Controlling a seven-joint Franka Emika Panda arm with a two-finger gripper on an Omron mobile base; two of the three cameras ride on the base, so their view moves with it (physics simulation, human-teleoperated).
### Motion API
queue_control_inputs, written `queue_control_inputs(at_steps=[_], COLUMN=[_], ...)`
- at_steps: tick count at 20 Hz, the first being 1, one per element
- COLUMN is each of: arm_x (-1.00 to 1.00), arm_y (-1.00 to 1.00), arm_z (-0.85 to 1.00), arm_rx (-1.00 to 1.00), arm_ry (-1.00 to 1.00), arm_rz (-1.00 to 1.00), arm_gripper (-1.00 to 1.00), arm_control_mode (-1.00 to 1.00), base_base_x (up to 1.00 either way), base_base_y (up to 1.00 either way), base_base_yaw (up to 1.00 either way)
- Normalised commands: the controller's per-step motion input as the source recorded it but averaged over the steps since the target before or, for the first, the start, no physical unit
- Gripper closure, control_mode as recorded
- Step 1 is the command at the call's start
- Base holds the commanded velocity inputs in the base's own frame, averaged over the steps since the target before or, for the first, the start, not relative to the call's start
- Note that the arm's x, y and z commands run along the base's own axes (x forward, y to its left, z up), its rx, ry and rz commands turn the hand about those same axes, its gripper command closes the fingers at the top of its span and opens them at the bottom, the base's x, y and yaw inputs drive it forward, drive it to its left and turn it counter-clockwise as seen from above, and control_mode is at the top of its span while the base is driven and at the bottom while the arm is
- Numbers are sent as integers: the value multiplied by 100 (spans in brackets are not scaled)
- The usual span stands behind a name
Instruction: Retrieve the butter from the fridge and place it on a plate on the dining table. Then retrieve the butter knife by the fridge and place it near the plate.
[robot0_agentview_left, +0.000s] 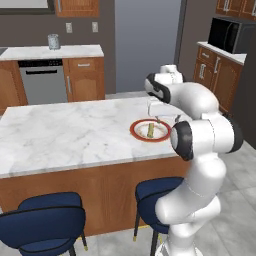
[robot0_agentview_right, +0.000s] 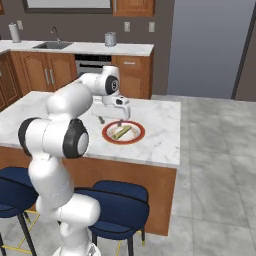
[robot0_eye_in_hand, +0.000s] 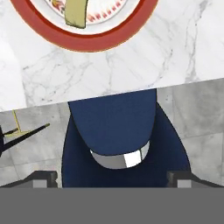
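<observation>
While the pincer (robot0_agentview_right: 110, 120) is hovering wide open and empty high over the counter's near edge, the butter (robot0_agentview_right: 121, 132) is lying on the plate's white centre, near the marble surface's (robot0_agentview_left: 60, 135) edge, with a blue stool (robot0_eye_in_hand: 114, 131) sitting below.

This is a home kitchen. A large island table with a white grey-veined marble top (robot0_agentview_left: 60, 135) and brown wooden base fills the middle of the left base view, with dark blue padded stools (robot0_agentview_left: 42, 222) at its near side. At the upper left stand brown wooden cabinets (robot0_agentview_left: 84, 77) under a white counter, beside a stainless steel dishwasher (robot0_agentview_left: 42, 80). A black microwave (robot0_agentview_left: 226, 35) sits at the upper right. In the right base view, a steel sink with a tap (robot0_agentview_right: 52, 44) appears at the upper left.
</observation>
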Motion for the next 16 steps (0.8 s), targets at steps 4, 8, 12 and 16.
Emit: queue_control_inputs(at_steps=[4, 8, 12, 16], arm_x=[-100, -100, -100, -100], arm_y=[22, 39, 26, 16], arm_z=[8, 39, 23, 32], arm_rx=[-1, -3, 2, 4], arm_ry=[-14, -3, -6, -4], arm_rz=[1, 3, 3, 3], arm_gripper=[-100, -100, -100, -100], arm_control_mode=[-100, -100, -100, -100], base_base_x=[0, 0, 0, 0], base_base_y=[0, 0, 0, 0], base_base_yaw=[0, 0, 0, 0])
